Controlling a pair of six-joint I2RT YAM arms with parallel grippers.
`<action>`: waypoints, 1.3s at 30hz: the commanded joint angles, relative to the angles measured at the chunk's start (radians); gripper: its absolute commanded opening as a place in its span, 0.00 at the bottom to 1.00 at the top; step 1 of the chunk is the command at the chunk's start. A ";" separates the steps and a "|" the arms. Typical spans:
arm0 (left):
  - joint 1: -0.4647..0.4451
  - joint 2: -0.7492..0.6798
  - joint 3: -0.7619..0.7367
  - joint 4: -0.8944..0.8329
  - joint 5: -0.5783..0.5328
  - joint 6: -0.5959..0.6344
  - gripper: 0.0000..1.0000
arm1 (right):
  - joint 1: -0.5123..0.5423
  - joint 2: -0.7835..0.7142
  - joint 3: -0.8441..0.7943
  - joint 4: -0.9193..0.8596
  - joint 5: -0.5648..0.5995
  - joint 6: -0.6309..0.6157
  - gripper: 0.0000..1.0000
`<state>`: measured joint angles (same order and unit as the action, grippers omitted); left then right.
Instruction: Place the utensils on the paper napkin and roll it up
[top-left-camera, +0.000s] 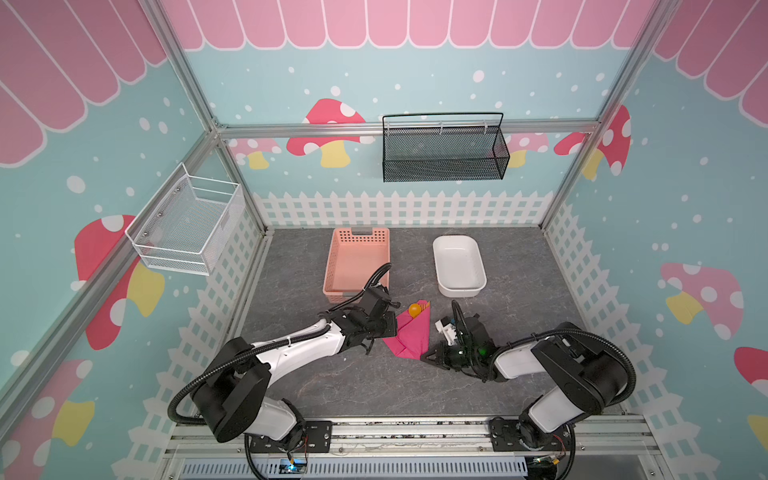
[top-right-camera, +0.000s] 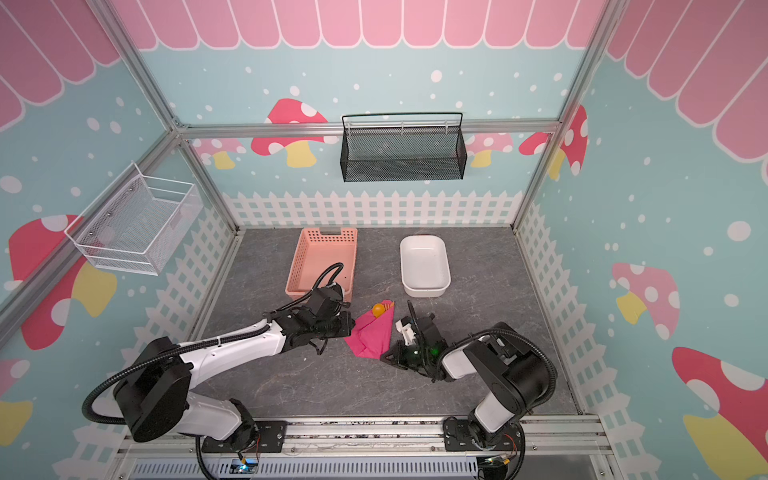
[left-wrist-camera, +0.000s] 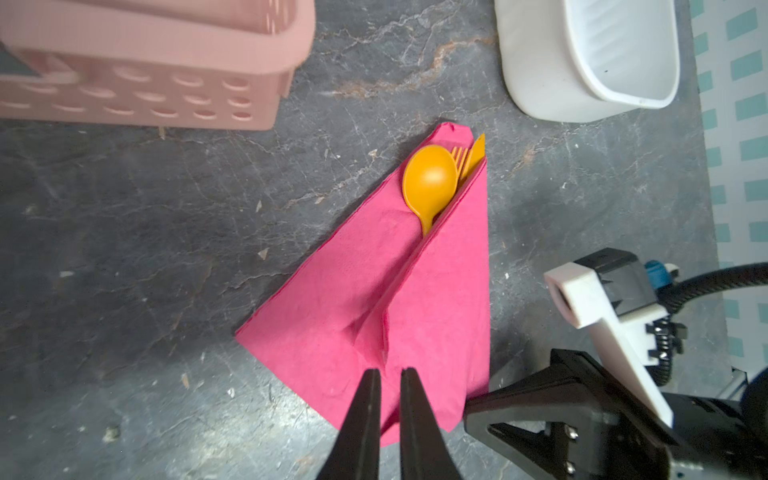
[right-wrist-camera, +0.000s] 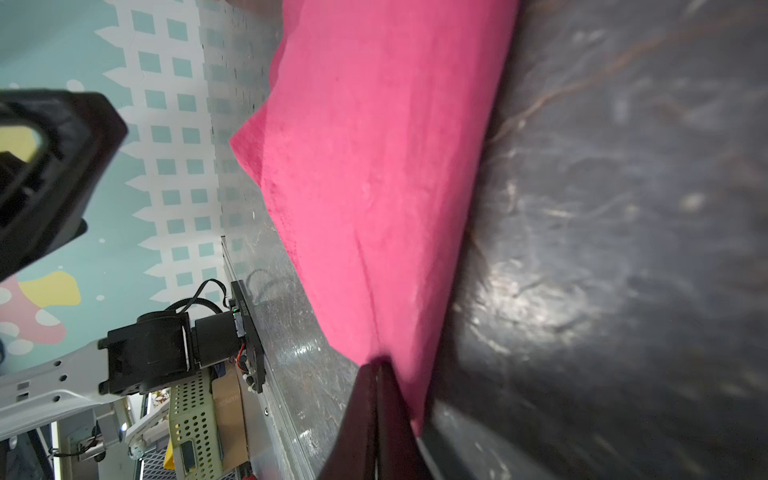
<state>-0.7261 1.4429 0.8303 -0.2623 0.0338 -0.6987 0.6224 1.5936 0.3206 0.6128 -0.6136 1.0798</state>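
The paper napkin (top-left-camera: 409, 336) is seen on the table (top-left-camera: 332, 386), folded over the utensils (left-wrist-camera: 440, 174), between both grippers. The left gripper (left-wrist-camera: 389, 372) is parted slightly over its near crease. The right gripper (right-wrist-camera: 378, 365) is closed, seemingly pinching its near right corner. The utensils' heads are pointed far, long axis near-to-far

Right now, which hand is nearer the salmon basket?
Left. The left hand hovers over the paper napkin on the basket's side; the right hand sits farther, at the napkin's opposite edge.
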 joint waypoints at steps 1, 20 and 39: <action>-0.020 -0.008 0.013 -0.027 0.019 0.014 0.14 | 0.020 0.008 -0.038 -0.076 0.055 0.028 0.07; -0.054 0.272 0.048 0.167 0.168 -0.009 0.12 | 0.023 -0.004 -0.035 -0.073 0.068 0.039 0.07; -0.041 0.298 0.006 0.155 0.147 -0.011 0.08 | -0.023 -0.092 0.034 -0.082 0.066 0.000 0.11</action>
<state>-0.7734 1.7336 0.8555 -0.1051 0.1913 -0.7033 0.6121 1.5112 0.3397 0.5465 -0.5591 1.0924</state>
